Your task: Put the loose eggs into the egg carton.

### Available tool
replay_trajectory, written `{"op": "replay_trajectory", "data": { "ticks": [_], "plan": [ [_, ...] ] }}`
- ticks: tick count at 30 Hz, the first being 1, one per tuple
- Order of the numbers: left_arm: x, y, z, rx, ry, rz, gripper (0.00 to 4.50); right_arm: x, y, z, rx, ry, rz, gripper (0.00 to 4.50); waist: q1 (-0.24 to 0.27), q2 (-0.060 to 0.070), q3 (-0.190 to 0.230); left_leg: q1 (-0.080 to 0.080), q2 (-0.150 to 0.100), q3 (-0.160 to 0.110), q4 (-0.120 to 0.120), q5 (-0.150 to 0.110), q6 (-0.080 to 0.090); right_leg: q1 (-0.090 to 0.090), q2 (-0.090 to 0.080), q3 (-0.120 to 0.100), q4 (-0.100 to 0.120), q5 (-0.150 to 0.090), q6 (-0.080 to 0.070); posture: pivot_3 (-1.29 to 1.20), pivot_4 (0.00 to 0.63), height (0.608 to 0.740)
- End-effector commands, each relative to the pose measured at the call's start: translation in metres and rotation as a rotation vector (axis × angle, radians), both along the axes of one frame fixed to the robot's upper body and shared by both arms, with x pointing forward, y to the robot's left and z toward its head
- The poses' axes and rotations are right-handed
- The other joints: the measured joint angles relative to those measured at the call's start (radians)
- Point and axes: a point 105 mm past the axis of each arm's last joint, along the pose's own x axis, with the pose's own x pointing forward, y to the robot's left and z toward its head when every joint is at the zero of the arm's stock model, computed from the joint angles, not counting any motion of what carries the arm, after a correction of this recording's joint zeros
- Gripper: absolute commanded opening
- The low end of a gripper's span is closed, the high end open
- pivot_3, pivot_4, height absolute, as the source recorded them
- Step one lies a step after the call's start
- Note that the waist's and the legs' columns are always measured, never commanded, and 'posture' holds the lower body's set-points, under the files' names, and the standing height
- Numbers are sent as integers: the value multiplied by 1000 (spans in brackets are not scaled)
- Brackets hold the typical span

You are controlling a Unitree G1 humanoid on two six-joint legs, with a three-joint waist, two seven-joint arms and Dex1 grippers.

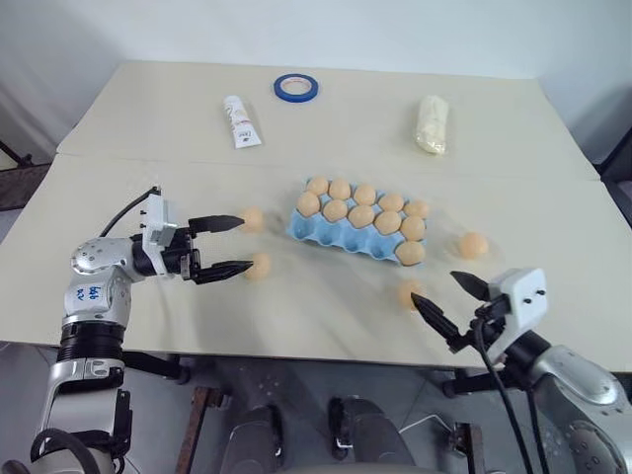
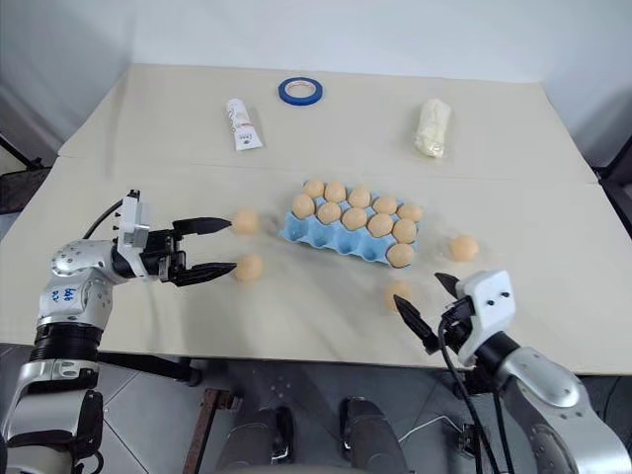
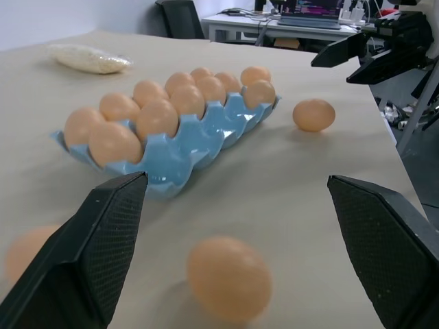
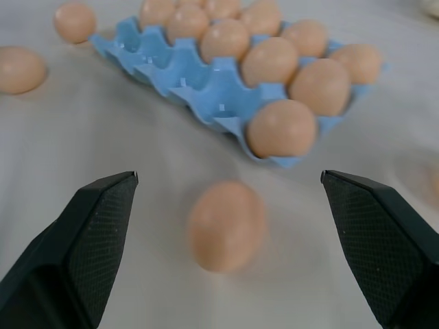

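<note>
While smooth oval eggs [image 1: 259, 265] lie loose, moulded carton [image 1: 341, 237] sits ridged

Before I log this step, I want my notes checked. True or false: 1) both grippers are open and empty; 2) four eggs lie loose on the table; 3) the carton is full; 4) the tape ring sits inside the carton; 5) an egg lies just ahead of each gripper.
1) True: the left gripper and right gripper are both open and hold nothing.
2) True: two loose eggs by the left gripper, two on the right side of the table.
3) False: the carton has empty cups along its near row.
4) False: the tape ring lies far behind the carton.
5) True.
</note>
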Motion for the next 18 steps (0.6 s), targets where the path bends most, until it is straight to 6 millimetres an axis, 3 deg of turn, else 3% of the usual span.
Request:
{"op": "replay_trajectory", "data": {
  "ticks": [1, 4, 12, 15, 18],
  "plan": [
    [0, 8, 6, 2, -40, 12, 4477, 12, 5, -8, -16, 12, -11, 4500, -1, 0, 0, 0, 0, 0, 0, 0, 0, 0, 0, 0, 0, 0, 0, 0, 150, 740],
    [1, 8, 8, -10, -57, 22, 4477, 25, 2, -24, -43, 52, -40, 4500, 0, 0, 0, 0, 0, 0, 0, 0, 1, 0, 0, 0, -1, 0, 0, 0, 150, 740],
    [2, 6, 13, -30, -85, 35, 4477, 40, 0, -37, -77, 66, -49, 4500, -2, 0, 0, -1, 0, 0, 0, -1, 1, 0, 0, -1, -1, 0, 0, 0, 150, 740],
    [1, 5, 12, -36, -91, 38, 4500, 40, 1, -34, -30, 71, -38, 3811, -1, 0, 0, -1, 0, 0, 0, -1, 1, 0, 0, -1, -1, 0, 0, 0, 150, 740],
    [0, 5, 13, -43, -93, 40, 4500, 38, 2, -28, -5, 58, -29, 2767, -2, 0, 0, -1, 0, 0, 0, -1, 1, 0, 0, -1, -1, 0, 0, 0, 150, 740]
  ]
}}
